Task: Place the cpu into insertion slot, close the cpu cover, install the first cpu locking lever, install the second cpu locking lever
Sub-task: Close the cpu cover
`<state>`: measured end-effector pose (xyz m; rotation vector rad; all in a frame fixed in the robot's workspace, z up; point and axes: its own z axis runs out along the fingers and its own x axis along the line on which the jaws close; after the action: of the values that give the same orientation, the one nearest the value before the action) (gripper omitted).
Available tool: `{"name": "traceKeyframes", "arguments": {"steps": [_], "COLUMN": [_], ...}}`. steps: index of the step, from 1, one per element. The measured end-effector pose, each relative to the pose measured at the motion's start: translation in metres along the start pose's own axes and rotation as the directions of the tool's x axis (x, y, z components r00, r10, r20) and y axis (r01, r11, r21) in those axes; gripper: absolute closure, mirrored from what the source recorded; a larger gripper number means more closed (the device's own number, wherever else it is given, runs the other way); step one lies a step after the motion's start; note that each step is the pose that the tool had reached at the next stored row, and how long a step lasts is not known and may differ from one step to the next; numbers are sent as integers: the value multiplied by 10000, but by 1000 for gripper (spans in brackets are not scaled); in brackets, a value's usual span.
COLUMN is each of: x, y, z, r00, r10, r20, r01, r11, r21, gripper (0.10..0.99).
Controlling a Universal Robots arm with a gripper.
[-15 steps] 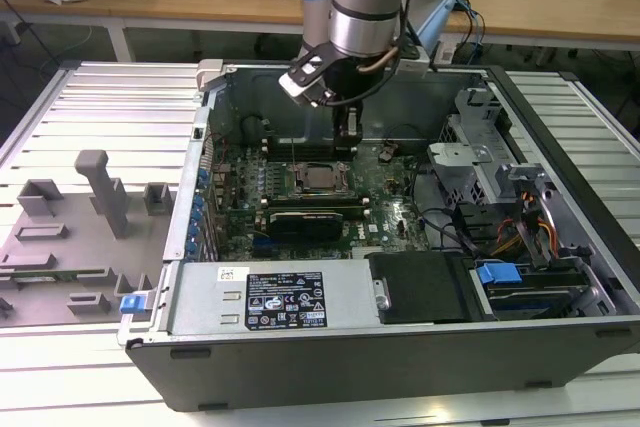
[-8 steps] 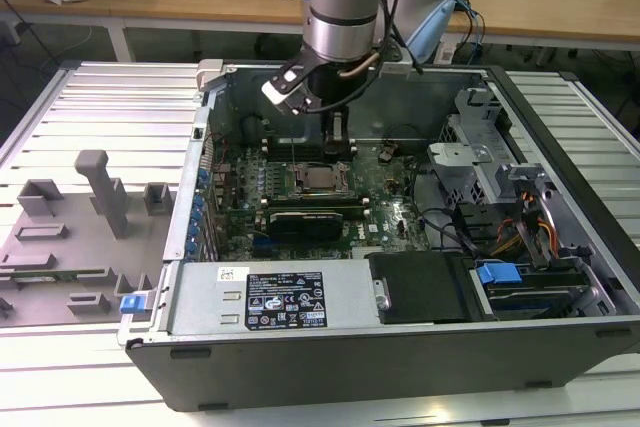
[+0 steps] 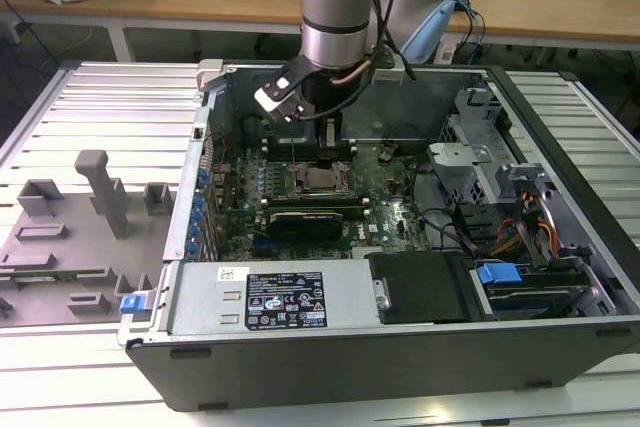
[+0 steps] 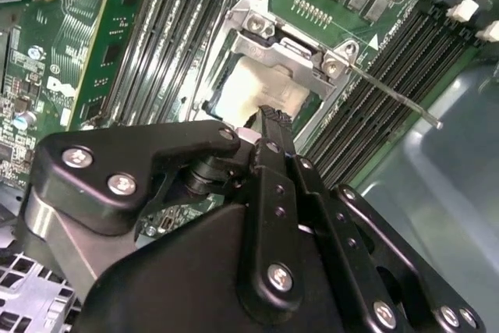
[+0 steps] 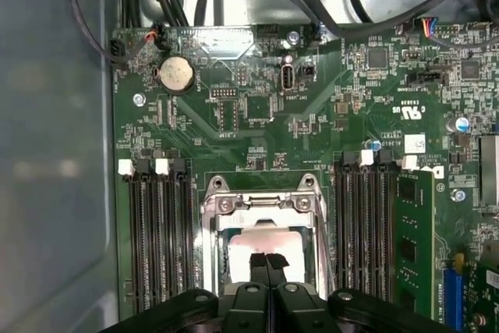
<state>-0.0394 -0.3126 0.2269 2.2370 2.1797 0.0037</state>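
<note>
Gleaming pale inside the cpu cover (image 5: 265, 202), the cpu (image 5: 261, 239) sits square — the gripper (image 5: 267, 261), pinched together, hides one edge.

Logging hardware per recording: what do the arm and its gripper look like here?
The arm is a silver-grey cylinder with a pale blue band at the top and a black collar below. A white-faced black box is mounted at the wrist, with a copper-coloured cable looping beside it. The gripper is matte black: narrow fingers on hinged link bars fastened with silver screws.
</note>
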Motion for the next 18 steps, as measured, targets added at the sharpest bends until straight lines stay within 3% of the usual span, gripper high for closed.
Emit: {"name": "traceKeyframes", "arguments": {"steps": [6,10,16,18], "x": [0,0,0,0], "y": [-4,-4,-4,-4], "z": [3,4,5,6], "r00": [9999,9922,9627,9484], "r10": [-112,-1250,-2707,-3170], "r20": [0,-12,-25,-28], "r01": [112,1250,2707,3170], "r11": [9999,9922,9627,9484], "r21": [0,-9,-28,-35], "gripper": [980,980,980,980]}}
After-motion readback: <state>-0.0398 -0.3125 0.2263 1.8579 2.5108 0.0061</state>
